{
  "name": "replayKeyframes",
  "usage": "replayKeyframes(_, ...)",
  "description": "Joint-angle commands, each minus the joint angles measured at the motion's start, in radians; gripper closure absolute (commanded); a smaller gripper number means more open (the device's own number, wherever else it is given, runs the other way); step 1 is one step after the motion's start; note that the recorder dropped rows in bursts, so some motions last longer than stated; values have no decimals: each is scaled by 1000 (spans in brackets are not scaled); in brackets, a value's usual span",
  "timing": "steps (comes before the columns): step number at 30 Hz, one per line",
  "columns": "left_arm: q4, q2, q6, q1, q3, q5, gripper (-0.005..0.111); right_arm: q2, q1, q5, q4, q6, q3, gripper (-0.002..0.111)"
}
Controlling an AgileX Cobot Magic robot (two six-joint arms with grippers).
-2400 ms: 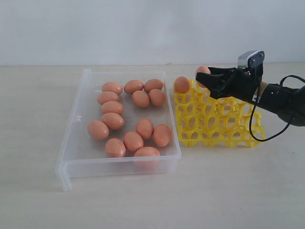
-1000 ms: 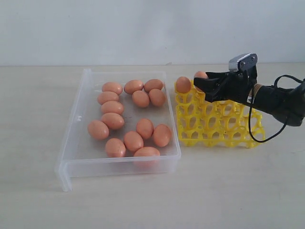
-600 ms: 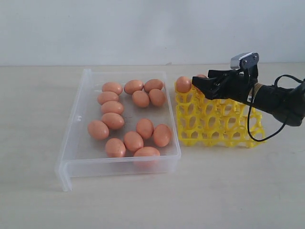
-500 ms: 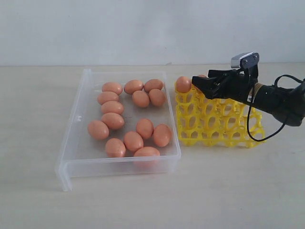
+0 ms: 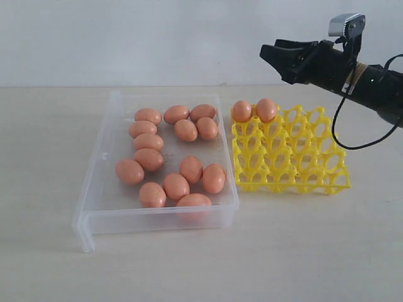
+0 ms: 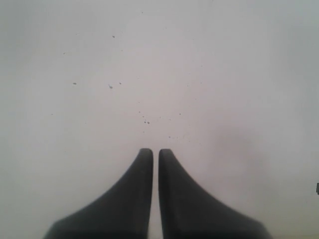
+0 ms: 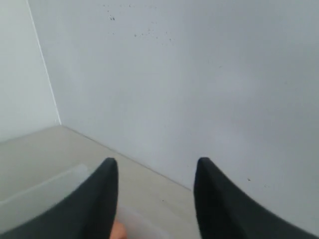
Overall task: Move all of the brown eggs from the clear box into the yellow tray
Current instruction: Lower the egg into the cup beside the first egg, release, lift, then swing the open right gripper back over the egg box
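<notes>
Looking across the pale tabletop [image 5: 189, 267], you have two smooth orange-brown oval eggs [image 5: 242, 111] seated side by side in the far cups of the bright yellow plastic egg tray [image 5: 302, 171], at the corner nearest the box. Fourteen more eggs lie loose on the floor of the shallow transparent plastic box [image 5: 101, 165], which sits just beside the tray on your left arm's side. Your right gripper [image 5: 274, 60] hangs in the air above the tray's far edge, well apart from the two seated eggs. Its black fingers are spread part-way and have hold of nothing. Its wrist view agrees: the right gripper [image 7: 155, 167] shows white wall [image 7: 199, 74], tabletop and the clear box's edge between the two fingers, with a sliver of egg at the frame's edge. Your left gripper [image 6: 155, 152] does not appear in the exterior view. Its wrist view shows two dark fingers drawn almost together, a thin slit between them, gripping nothing over a plain pale surface.
</notes>
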Motion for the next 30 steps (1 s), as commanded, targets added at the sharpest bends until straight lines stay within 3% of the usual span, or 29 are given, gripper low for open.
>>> replayKeyframes(1,-8,-3,-4,-4,5,7,102,-19,-8,-4,-65,25,-4,92)
replayKeyframes(3,-8,-3,-4,-4,5,7,102,-19,-8,-4,-90,25,-4,106)
replayKeyframes(4,-8,-3,-4,-4,5,7,102,-18,-8,-4,-99,25,-4,108)
replayKeyframes(11,-8,-3,-4,-4,5,7,102,-18,-8,32,-133,45,-4,108)
replayKeyframes(13,-8,-3,-4,-4,5,7,102,-18,-8,173,-154,86,-4,108)
replayKeyframes(16,-8,-3,-4,-4,5,2,102,-18,33,652,-293,163,-4,108)
replayKeyframes(20,-8,-3,-4,-4,5,2,102,-18,70,577,-285,154,-9,108)
replayKeyframes(25,-8,-3,-4,-4,5,2,102,-16,104,722,-292,153,-15,108)
replayKeyframes(30,-8,-3,-4,-4,5,2,102,-22,113,735,-502,381,-15,108)
